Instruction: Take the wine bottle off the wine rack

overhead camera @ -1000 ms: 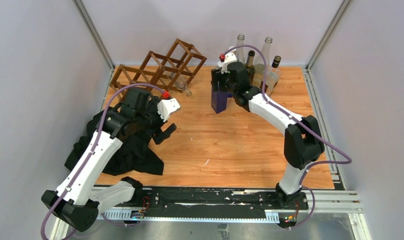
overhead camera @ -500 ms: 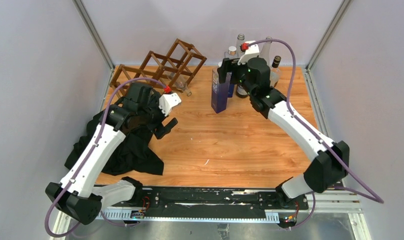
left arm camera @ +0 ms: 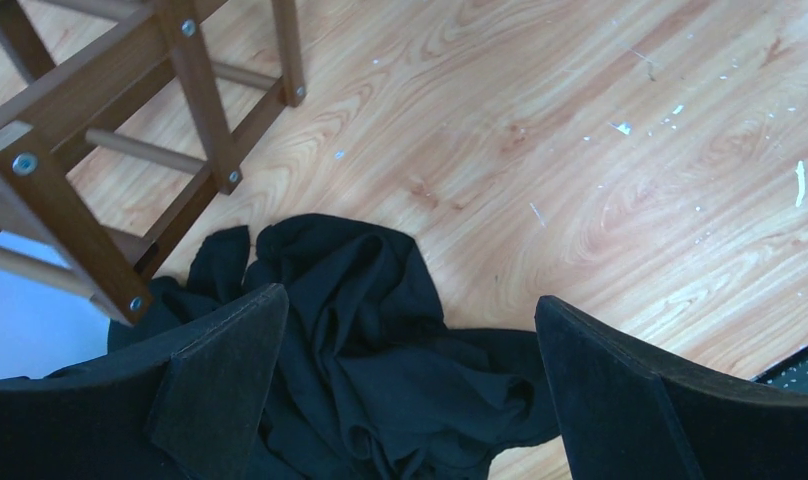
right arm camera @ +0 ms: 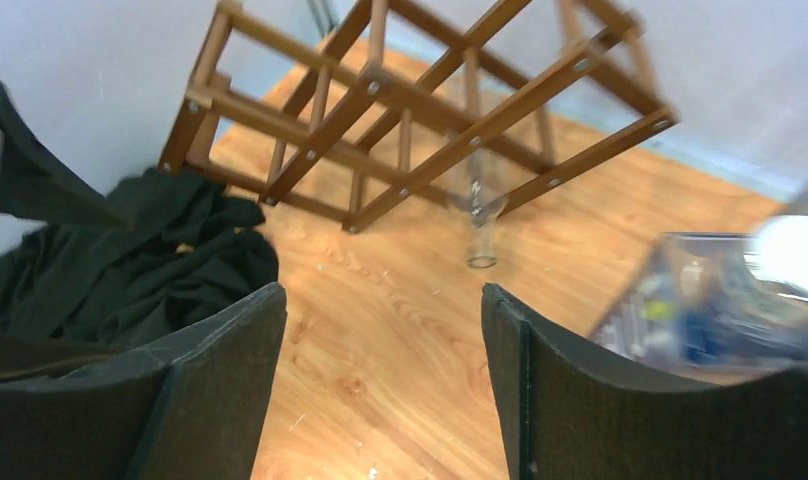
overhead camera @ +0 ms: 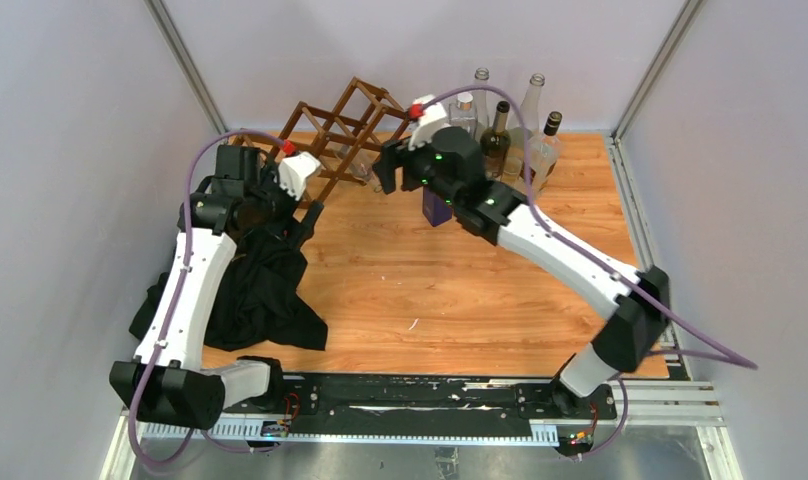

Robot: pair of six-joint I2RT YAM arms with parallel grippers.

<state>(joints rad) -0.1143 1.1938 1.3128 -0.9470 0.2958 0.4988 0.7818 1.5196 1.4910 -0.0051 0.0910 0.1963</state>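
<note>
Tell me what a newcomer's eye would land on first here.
The brown lattice wine rack stands at the table's back left, a clear glass bottle lying in a lower cell, neck poking out. The right gripper hovers open facing that neck, and the left gripper hangs open over a crumpled black cloth at the left edge. Several upright bottles cluster at the back right.

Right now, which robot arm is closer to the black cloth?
Left. The left tool hangs open right above the cloth, beside the rack. The right tool is off at the rack's other end, well away from the cloth.
</note>
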